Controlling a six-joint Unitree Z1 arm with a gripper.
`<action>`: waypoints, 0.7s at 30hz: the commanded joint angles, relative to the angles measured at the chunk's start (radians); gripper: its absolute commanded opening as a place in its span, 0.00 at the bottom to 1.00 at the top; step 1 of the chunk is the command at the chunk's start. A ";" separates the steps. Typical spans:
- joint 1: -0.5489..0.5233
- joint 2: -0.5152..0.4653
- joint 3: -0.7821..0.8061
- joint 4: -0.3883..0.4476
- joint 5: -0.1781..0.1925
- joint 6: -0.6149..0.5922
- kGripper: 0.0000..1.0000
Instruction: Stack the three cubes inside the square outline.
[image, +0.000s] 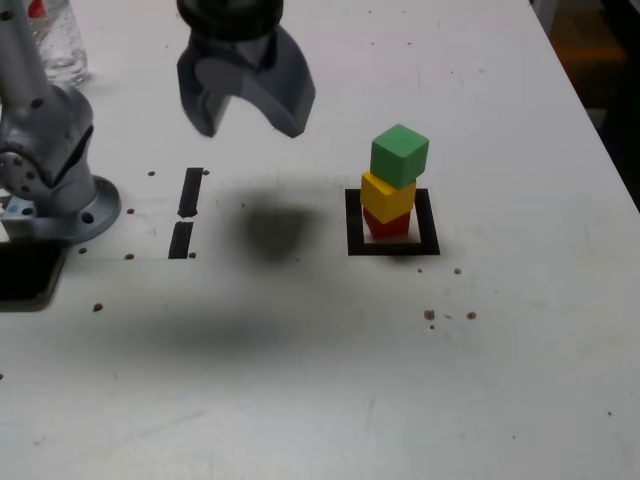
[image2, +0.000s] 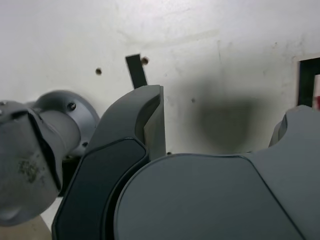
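Note:
In the exterior view a tower of three cubes stands inside the black square outline (image: 353, 222): the red cube (image: 388, 225) at the bottom, the yellow cube (image: 386, 193) on it, the green cube (image: 400, 153) on top, each turned a little from the one below. My gripper (image: 250, 118) hangs open and empty above the table, to the exterior view's left of the tower and well apart from it. The wrist view shows my spread fingers (image2: 150, 120) over bare white table, with a corner of the square outline (image2: 305, 80) and a sliver of red at the frame's edge.
Two short black strips (image: 186, 212) lie to the exterior view's left of the outline, near the arm's grey base (image: 50, 160). A clear container (image: 55, 35) stands at the far left corner. Small brown specks dot the white table (image: 300, 380).

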 joint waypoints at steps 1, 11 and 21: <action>0.005 -0.005 0.044 -0.024 -0.031 -0.040 0.87; 0.006 -0.014 0.257 -0.247 -0.166 -0.128 0.87; 0.006 -0.025 0.329 -0.350 -0.206 -0.130 0.87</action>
